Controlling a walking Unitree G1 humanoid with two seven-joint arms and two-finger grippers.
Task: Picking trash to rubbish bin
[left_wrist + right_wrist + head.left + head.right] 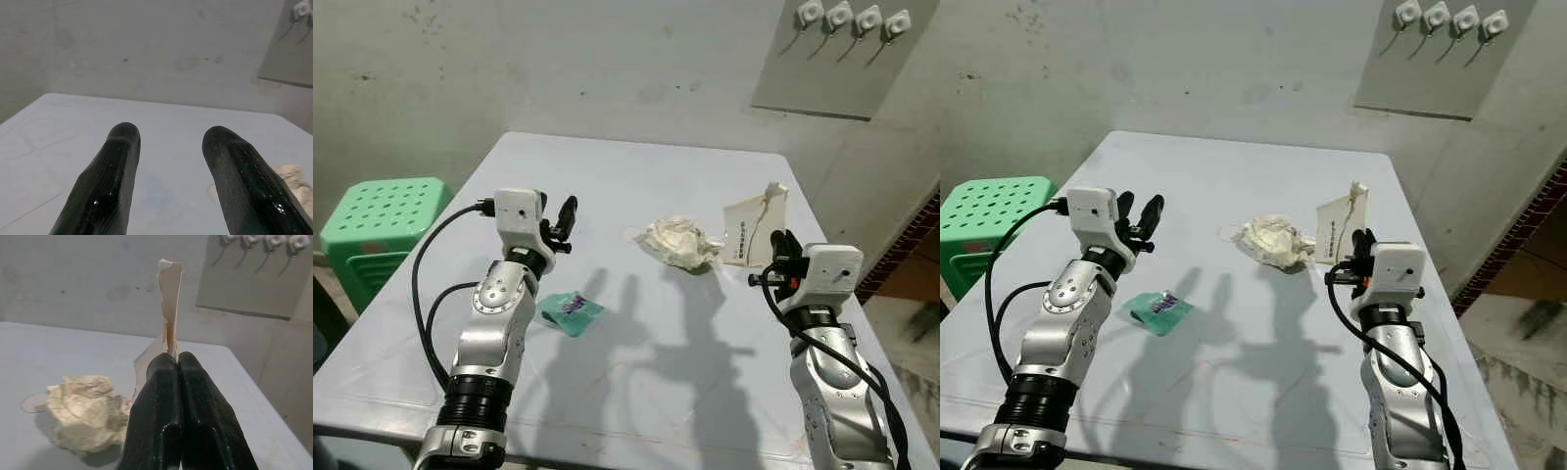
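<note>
L gripper (168, 142) fingers spread wide, above table (636, 166) w/ bare surface ahead to far edge. R gripper (177, 363) fingers pressed together, gripping torn bag, near right edge. Crumpled paper (680, 241) mid-table; green wrapper (570, 311) beside L arm.

Both eye views look forward and down from the robot's head onto the pale tabletop (636, 176), with the grey wall (607, 59) at the far side. They share nearly the whole scene; the right eye sits slightly to the right. The left wrist view looks low along the left claw (168, 147) across the tabletop toward the far wall. The right wrist view looks close along the right claw (177, 360) at the crumpled paper (85, 413), which the eye views also show.
</note>
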